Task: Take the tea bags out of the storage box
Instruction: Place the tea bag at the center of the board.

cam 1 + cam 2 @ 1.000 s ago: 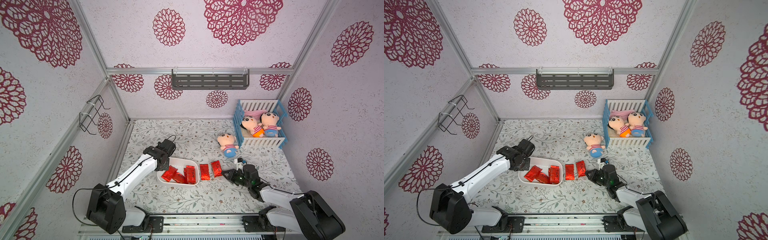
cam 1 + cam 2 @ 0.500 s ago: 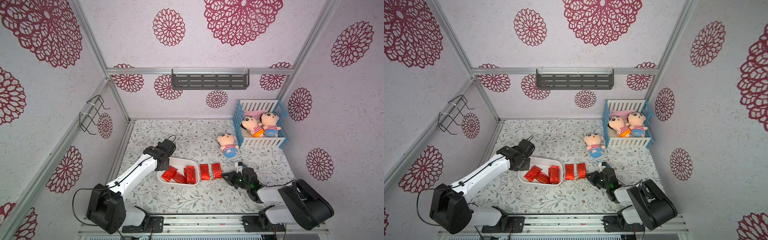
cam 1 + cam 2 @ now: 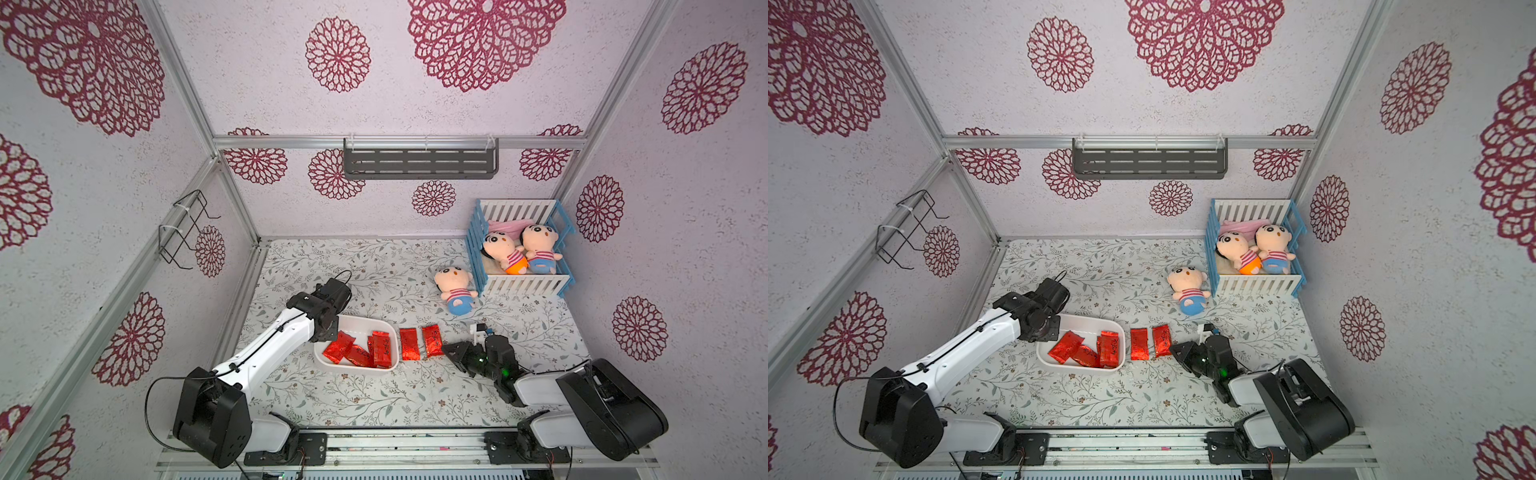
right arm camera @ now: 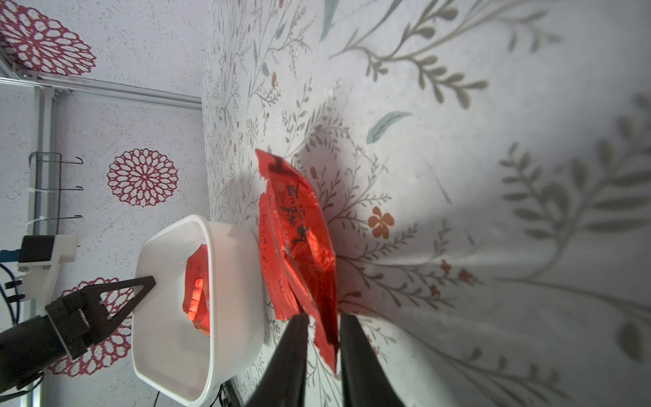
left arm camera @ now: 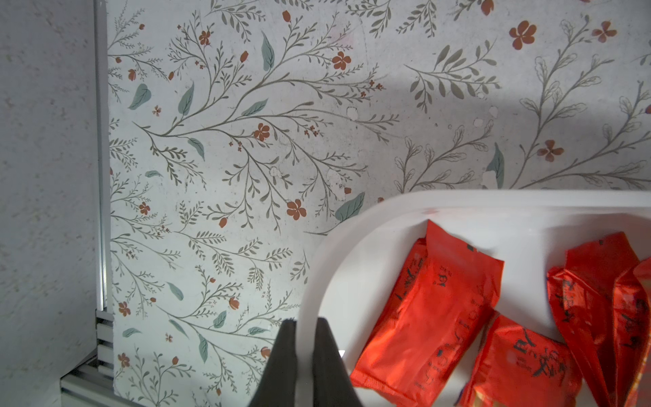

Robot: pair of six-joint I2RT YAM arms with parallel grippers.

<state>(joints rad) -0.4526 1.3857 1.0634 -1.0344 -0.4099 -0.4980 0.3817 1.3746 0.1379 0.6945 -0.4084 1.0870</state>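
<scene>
I had the left arm (image 3: 270, 349) stretched forward, wrist bent down, the left gripper (image 5: 305, 326) pinched on the storage box (image 5: 458, 199) rim. My right arm (image 3: 536, 386) lay low and folded, right gripper (image 4: 322, 319) pointing toward the left arm, jaws slightly parted.

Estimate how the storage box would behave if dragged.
The storage box looks thin, glossy and shallow, so probably light and apt to slide. The left gripper has its jaws on the rim near one corner, so it may swivel or tilt.

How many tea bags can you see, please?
6 tea bags: four overlapping in the storage box, two side by side on the table beside it; more could hide underneath.
</scene>
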